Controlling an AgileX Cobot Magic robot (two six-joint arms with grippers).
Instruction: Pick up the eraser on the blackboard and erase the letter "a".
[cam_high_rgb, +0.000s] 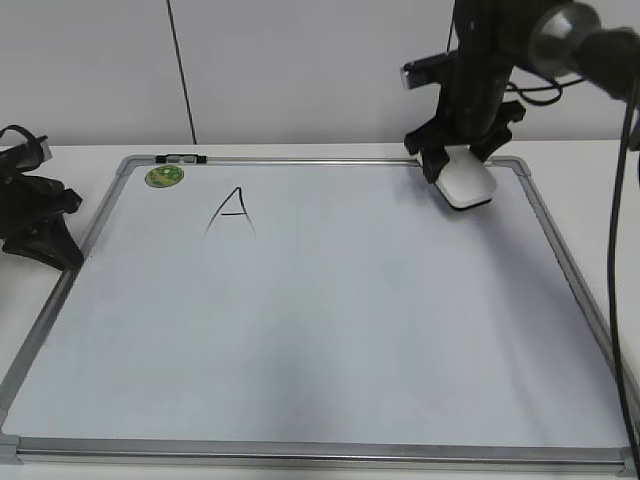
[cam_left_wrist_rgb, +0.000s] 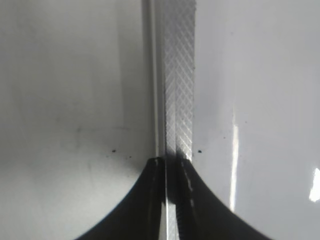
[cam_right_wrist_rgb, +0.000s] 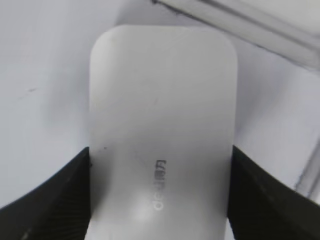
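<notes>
Where the right hand (cam_right_wrist_rgb: 160, 200) clasps the eraser (cam_right_wrist_rgb: 162, 125) — grey lettering shows.

- Right gripper (cam_high_rgb: 462, 165): arm reaches down from above, wrist near vertical, fingers (cam_right_wrist_rgb: 60, 200) pressed against both sides of the eraser (cam_right_wrist_rgb: 162, 130).
- Left gripper (cam_left_wrist_rgb: 172, 165): low at left, fingers together.
</notes>
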